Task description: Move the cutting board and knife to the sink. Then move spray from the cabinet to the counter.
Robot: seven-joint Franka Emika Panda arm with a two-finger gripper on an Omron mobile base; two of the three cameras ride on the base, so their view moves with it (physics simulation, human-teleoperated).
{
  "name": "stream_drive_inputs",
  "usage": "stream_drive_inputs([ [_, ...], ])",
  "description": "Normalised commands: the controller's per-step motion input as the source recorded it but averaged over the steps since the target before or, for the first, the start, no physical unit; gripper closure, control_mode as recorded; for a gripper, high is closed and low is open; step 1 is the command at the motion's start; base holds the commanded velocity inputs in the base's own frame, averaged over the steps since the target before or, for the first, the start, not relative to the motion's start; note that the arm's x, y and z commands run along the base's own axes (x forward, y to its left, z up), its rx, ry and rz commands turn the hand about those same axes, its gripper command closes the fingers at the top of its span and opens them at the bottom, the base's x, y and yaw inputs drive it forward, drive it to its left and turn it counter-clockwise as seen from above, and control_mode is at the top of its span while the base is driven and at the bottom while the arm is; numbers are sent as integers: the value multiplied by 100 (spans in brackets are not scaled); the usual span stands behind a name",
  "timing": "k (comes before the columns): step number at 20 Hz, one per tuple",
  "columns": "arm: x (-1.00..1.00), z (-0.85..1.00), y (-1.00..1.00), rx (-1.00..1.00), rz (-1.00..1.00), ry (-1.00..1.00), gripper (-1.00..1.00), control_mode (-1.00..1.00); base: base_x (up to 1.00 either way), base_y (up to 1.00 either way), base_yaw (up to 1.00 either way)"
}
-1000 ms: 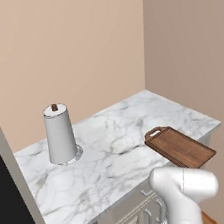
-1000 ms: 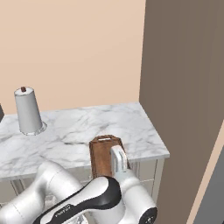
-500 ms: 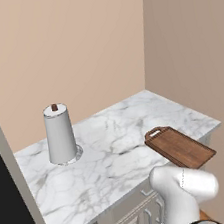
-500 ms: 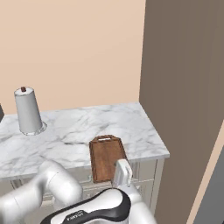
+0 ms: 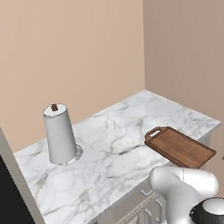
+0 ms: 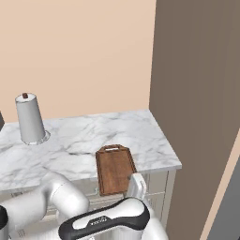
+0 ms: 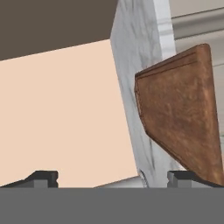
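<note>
While the cutting board [image 5: 179, 147] lies flat on the counter [image 5: 104, 150], none of the task looks done. The board rests at the counter's front edge with one end overhanging it, its curved handle pointing back toward the wall. Seen from the right base camera, the board [image 6: 115, 168] sits at the front edge of the marble [image 6: 70, 140], well apart from the paper-towel roll [image 6: 31, 118] standing at the far left. No knife can be made out on or beside the board, and no sink, wall cabinet or spray bottle can be seen, so every move appears to be left: board and knife to the sink, then the spray to the counter.

The gripper [image 7: 113, 177] hangs in front of the counter, above the level of its top, with its two fingertips spread wide and nothing between them. In the hand camera the board [image 7: 183, 118] juts past the marble edge just beside one fingertip, apparently not touching it. From the right base camera the hand [image 6: 136, 186] shows just beside the board's overhanging end. My judgement is that the arm is lining up for a first grasp of the board's overhang.
</note>
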Motion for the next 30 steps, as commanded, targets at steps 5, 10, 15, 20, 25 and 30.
stream_drive_inputs([
  [5, 25, -27, -25, 1, 0, 3, -100, -100, 0, 0, 0],
  [10, 8, -34, -29, 1, 0, 2, -100, -100, 0, 0, 0],
  [15, 12, -41, -23, 0, 0, 2, -100, -100, 0, 0, 0],
  [20, 16, -36, -4, 0, 0, 0, -100, -100, 0, 0, 0],
  [25, 12, -35, -1, 0, 0, 0, -100, -100, 0, 0, 0],
  [30, 18, -35, 0, 0, 0, 0, -100, -100, 0, 0, 0],
])
